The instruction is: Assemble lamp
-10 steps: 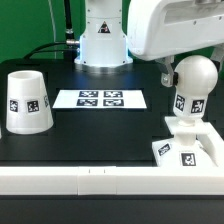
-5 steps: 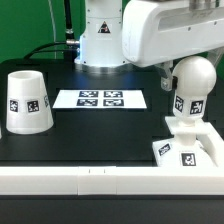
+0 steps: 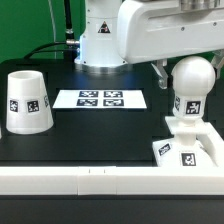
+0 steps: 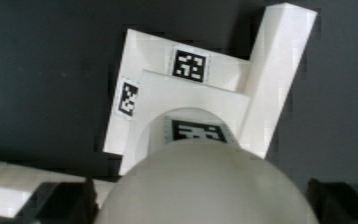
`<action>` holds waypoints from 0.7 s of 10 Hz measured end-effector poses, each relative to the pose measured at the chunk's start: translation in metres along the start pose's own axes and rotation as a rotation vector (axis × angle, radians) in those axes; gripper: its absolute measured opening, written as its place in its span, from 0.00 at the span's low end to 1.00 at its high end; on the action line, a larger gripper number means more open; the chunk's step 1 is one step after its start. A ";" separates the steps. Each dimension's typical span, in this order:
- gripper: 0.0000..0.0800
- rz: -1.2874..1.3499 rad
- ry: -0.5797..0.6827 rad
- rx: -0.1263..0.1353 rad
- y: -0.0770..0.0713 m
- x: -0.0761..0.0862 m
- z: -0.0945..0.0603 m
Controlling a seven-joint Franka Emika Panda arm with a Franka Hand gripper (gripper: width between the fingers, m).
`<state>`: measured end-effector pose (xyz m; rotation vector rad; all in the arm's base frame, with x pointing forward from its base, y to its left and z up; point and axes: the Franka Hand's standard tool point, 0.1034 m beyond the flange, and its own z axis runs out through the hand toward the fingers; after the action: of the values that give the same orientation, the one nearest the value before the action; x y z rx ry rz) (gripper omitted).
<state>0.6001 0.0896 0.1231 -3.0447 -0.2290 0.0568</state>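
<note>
The round bulb [image 3: 192, 78] stands upright on its stem on the flat square base [image 3: 205, 152] at the exterior view's right. My gripper [image 3: 188, 72] is down around the bulb, with one dark finger [image 3: 158, 72] beside it. In the wrist view the bulb [image 4: 202, 185] fills the space between my two dark fingers [image 4: 60, 200], and my gripper [image 4: 197, 205] looks shut on it. The tagged base [image 4: 167, 70] lies below. The tapered shade [image 3: 27, 100] stands alone at the exterior view's left.
The marker board [image 3: 100, 99] lies in the middle of the black table. A white rail [image 3: 80, 182] runs along the front edge and shows beside the base in the wrist view [image 4: 286, 50]. The robot's white pedestal [image 3: 100, 40] stands behind.
My arm's white body has shifted toward the exterior view's left above the bulb. The bulb's tags have crept slightly left. The base and the shade have not moved.
</note>
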 end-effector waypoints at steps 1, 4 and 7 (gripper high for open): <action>0.72 0.119 0.011 0.012 0.000 0.000 0.000; 0.72 0.429 0.041 0.032 0.000 0.002 0.001; 0.72 0.774 0.040 0.076 -0.001 0.003 0.001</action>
<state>0.6034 0.0912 0.1222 -2.8505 0.9264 0.0512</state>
